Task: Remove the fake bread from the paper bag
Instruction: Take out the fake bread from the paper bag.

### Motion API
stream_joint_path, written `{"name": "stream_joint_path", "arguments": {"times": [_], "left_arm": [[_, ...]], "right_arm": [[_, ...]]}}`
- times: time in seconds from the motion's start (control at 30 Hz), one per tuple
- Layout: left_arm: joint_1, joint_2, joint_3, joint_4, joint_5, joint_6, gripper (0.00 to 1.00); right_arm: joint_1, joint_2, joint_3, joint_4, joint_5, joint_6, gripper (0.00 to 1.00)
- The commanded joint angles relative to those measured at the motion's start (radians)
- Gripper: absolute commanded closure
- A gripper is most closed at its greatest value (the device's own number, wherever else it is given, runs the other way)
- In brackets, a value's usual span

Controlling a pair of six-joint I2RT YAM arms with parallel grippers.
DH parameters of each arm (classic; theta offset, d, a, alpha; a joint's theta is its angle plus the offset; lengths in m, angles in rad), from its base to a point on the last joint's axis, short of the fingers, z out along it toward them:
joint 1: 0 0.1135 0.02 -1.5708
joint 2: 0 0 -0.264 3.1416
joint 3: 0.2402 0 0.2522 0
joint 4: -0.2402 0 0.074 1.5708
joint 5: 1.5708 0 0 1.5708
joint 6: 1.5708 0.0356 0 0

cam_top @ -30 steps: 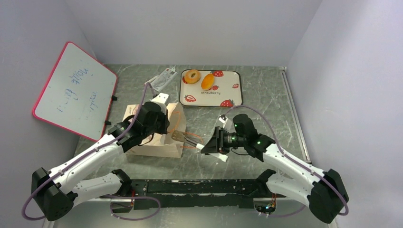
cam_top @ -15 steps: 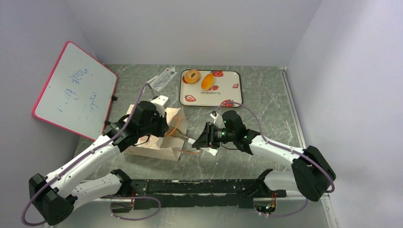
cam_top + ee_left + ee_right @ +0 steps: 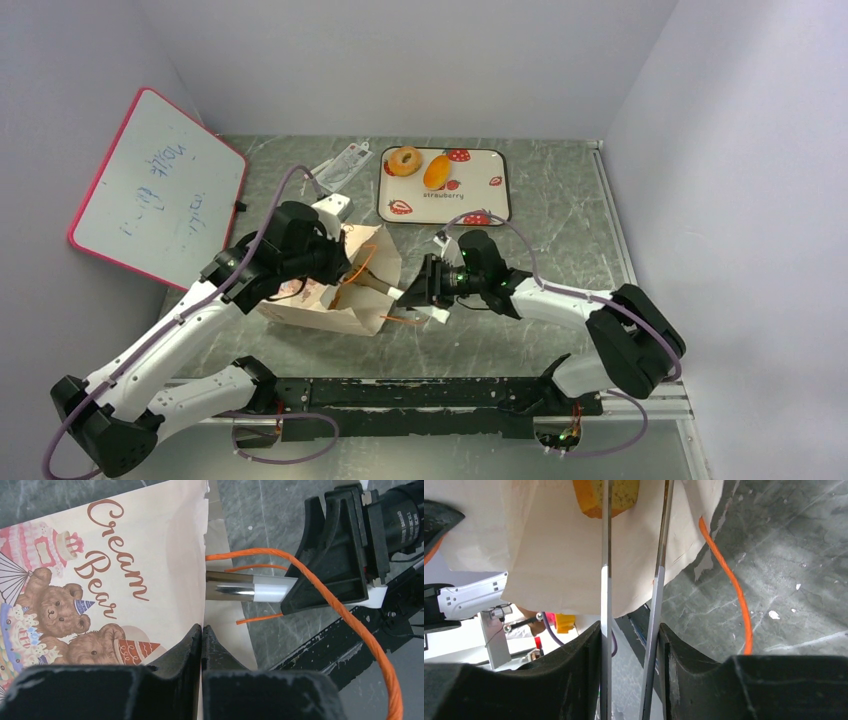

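right tongs now inside the bag mouth, next bread lined up but not gripped

fake bread (image 3: 624, 492): glossy orange-gold piece with a porous face. It sits inside the paper bag (image 3: 345, 315), which lies on its side toward the table's near-left edge, mouth facing right. Over the last second the right gripper (image 3: 383, 288) slid in from the right. Its thin polished metal rods stand apart, one across the bread, one clear of it, so nothing is clamped. left gripper (image 3: 201, 630) is clenched on the bag's matte cream mouth edge and has tipped the mouth wider. Thin orange cord handles (image 3: 741, 610) trail beside the rods, a snag risk. bagel ring (image 3: 405, 161) and oval bun (image 3: 437, 171) already lie on the strawberry-print tray (image 3: 495, 200) at the far edge. table (image 3: 560, 200): grey-green marbled.
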Motion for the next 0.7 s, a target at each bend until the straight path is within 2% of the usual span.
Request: {"name": "stream_joint_path", "arguments": {"times": [0.0,0.67], "left_arm": [[0.017,0.010,0.043,-0.027,0.080,0.023,0.93],[0.041,-0.019,0.079,-0.084,0.142,0.023,0.93]], "right_arm": [[0.004,0.014,0.043,0.081,-0.025,-0.016,0.56],[0.006,0.118,0.067,0.148,-0.015,-0.001,0.55]]}}
